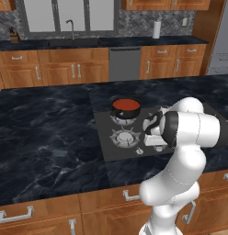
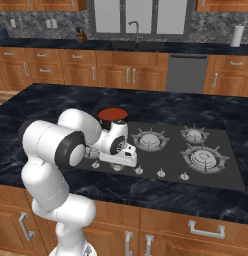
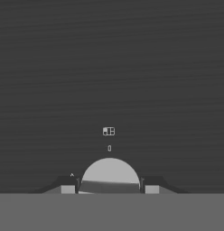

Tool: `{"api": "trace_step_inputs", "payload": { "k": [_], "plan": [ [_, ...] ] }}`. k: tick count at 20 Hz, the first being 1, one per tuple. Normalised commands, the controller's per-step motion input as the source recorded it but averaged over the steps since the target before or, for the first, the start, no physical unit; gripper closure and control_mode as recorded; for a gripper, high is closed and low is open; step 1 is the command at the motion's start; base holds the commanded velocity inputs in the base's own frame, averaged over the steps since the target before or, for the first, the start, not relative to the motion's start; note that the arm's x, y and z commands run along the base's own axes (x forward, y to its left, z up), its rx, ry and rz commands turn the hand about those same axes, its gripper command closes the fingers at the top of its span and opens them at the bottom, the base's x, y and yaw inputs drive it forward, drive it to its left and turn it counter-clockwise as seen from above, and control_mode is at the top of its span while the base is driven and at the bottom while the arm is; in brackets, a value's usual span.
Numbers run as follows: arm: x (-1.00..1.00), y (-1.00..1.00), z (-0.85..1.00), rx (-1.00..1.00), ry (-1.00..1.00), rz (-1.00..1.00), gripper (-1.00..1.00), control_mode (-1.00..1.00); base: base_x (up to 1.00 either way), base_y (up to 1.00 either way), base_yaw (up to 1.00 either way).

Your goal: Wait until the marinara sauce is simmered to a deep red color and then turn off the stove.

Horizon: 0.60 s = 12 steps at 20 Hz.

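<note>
knob (image 3: 110,173) sits between the end effector (image 3: 110,189) fingers, spread either side of it, contact unclear. small, rigid, smooth: pinch its rim, twist. sauce (image 1: 126,105) deep red.

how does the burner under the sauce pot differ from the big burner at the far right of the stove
The burner under the pot is mostly hidden by the small dark pot of red marinara sauce; the far right burner is bare, its full grate and rings showing. The covered one sits at the stove's left end, the other at its right. Both are round grey grated burners.
</note>
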Motion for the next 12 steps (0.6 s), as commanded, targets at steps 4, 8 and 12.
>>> {"api": "trace_step_inputs", "payload": {
  "k": [4,8,12],
  "plan": [
    [0.0,0.0,0.0,0.0,0.0,0.0,1.0,-1.0,0.0,0.0,0.0],
    [0.0,0.0,0.0,0.0,0.0,0.0,1.0,-1.0,0.0,0.0,0.0],
    [0.0,0.0,0.0,0.0,0.0,0.0,1.0,-1.0,0.0,0.0,0.0]
  ]
}}
